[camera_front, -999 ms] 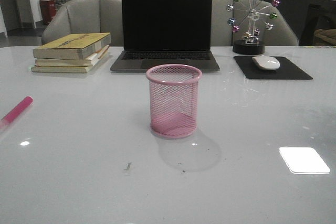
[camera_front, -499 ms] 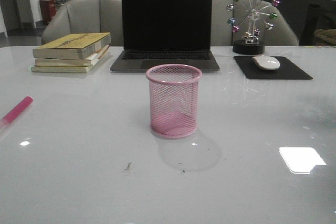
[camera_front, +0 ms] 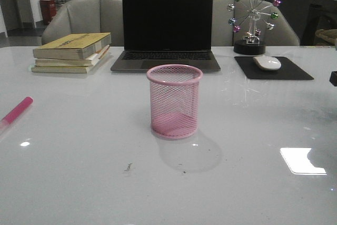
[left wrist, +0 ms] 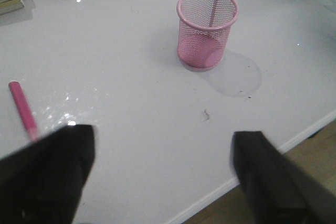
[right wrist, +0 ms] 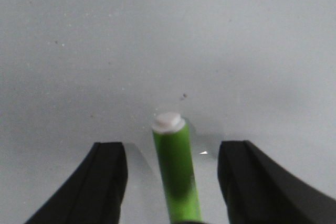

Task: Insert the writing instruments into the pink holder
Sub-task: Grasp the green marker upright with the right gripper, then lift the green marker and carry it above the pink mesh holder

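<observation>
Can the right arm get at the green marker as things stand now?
Probably yes. The green marker lies on the table between the right gripper's open fingers, with bare gaps on both sides and nothing covering it.

Both the left hand (left wrist: 163, 174) and right hand (right wrist: 172, 182) have broad, matte-black fingers.

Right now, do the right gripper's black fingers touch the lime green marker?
Apart. The right wrist view shows table gaps between the fingers and the lime green marker.

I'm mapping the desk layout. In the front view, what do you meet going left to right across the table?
Pink marker → stack of books → pink mesh cup → mouse on its black pad.
</observation>
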